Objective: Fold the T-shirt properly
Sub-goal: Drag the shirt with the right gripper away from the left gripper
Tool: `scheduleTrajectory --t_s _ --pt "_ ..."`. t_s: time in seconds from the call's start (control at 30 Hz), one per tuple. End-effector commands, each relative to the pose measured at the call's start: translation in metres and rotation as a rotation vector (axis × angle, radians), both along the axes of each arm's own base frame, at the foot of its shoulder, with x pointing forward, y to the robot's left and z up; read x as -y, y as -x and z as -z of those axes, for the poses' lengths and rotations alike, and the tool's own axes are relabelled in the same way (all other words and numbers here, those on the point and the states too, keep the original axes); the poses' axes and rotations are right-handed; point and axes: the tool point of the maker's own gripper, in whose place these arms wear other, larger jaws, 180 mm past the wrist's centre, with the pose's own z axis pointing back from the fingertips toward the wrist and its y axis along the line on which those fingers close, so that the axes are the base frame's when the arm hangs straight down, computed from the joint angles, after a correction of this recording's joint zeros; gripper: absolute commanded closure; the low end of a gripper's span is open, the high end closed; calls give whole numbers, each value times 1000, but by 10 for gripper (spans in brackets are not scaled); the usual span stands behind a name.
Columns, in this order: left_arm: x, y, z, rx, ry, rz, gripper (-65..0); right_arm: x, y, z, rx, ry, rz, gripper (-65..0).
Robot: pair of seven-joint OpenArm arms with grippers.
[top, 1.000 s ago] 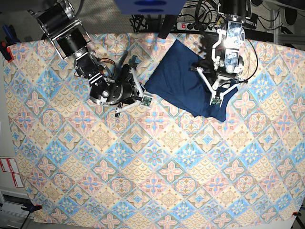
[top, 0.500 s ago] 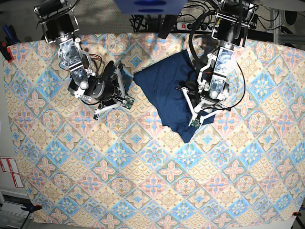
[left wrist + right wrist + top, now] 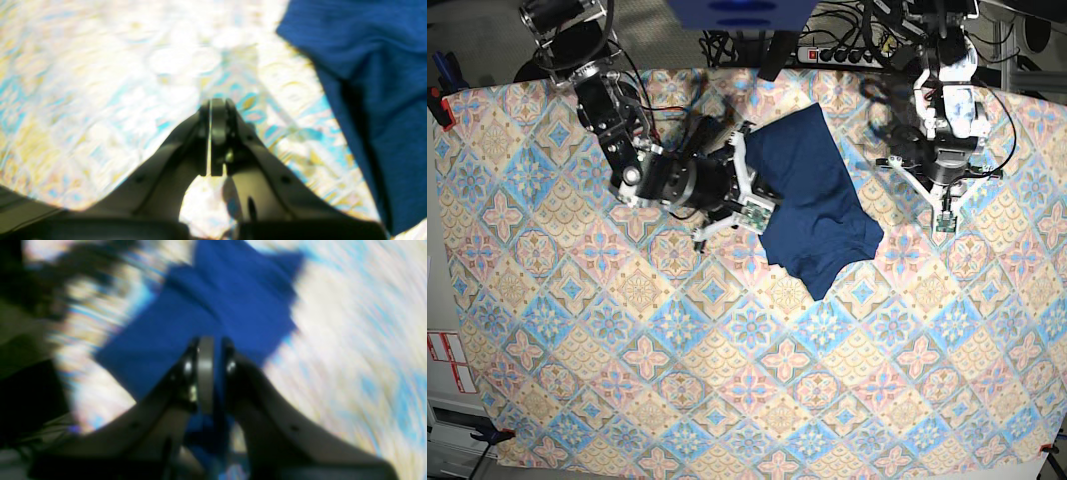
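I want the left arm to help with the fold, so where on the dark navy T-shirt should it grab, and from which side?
Probably the loose pointed corner of the dark navy T-shirt, at its near edge. It lies flat and apart on the patterned tablecloth, so the shut, empty left gripper could open and pinch it from above, on its own side.

Patterned tablecloth (image 3: 727, 370), cables (image 3: 837, 40) behind table
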Motion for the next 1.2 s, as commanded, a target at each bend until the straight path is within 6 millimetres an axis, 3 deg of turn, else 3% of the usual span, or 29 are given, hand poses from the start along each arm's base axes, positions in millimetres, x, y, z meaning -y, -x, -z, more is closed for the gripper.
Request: scheduleTrajectory --t_s 0.0,0.2,0.47,0.67,1.03,1.17 --pt "-5 2 -9 34 0 -32 0 -14 -14 -20 38 -65 -4 -38" --pt "-32 35 -8 41 42 -251 0 -62 -23 0 -86 -105 -22 -38" --pt "-20 45 2 25 106 -312 0 -102 -23 33 -257 -108 -26 -38" --pt "-11 46 6 20 133 -320 0 -103 -29 49 -304 -166 10 -38" --pt "-11 44 4 28 135 -320 0 -88 -12 107 -471 -190 111 -38" --pt "-11 43 4 33 134 -319 0 -84 -13 115 -480 -179 150 -38"
